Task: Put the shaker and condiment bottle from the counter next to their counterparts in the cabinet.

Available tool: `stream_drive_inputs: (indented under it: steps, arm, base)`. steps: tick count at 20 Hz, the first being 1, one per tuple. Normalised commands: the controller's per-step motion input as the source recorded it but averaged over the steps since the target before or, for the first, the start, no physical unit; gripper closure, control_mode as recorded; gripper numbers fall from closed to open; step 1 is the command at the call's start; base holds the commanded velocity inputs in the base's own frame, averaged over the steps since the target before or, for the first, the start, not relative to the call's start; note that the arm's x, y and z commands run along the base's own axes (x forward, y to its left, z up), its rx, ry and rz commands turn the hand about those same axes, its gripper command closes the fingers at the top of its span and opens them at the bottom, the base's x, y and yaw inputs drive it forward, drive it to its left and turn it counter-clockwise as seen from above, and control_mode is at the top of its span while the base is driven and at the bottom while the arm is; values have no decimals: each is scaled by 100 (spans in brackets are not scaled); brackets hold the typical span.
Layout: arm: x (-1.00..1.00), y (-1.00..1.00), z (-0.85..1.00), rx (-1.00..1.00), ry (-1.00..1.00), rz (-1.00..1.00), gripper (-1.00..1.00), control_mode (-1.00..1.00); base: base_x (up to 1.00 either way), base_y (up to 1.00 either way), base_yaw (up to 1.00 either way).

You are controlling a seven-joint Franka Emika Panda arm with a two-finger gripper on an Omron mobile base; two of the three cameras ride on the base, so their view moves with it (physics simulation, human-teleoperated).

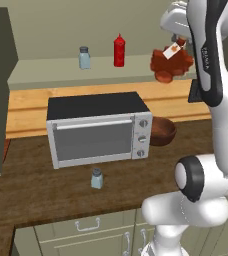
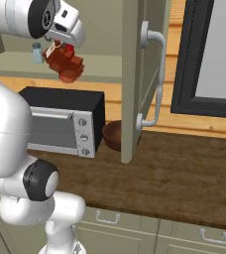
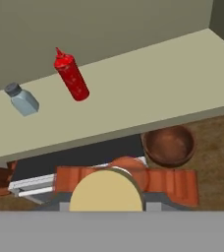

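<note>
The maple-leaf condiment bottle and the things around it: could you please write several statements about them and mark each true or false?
1. The gripper holds the maple-leaf condiment bottle in the air in front of the cabinet shelf. True.
2. One pale-blue shaker stands on the counter in front of the toaster oven. True.
3. The red squeeze bottle lies on its side on the shelf. False: it stands upright.
4. The shelf carries no shaker. False: a second shaker stands left of the red squeeze bottle.
5. The wooden bowl sits on top of the toaster oven. False: it rests on the counter beside it.
</note>
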Motion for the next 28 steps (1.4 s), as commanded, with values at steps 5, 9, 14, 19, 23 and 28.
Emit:
stream_drive_inputs:
  steps: [5, 9, 14, 19, 23, 28]
  arm:
    - [35, -22, 11, -1, -15, 0, 100, -100]
    - [3, 0, 0, -1, -5, 0, 100, -100]
    - [8, 0, -2, 0, 0, 0, 100, -100]
    - [44, 0, -2, -3, -4, 0, 100, -100]
    - [13, 0, -21, -1, 0, 0, 100, -100]
    - [1, 2, -23, 0, 3, 0, 100, -100]
  base:
    - [0, 0, 0]
    - [0, 0, 0]
    - [0, 0, 0]
    - [0, 0, 0]
    - [0, 0, 0]
    - [0, 0, 0]
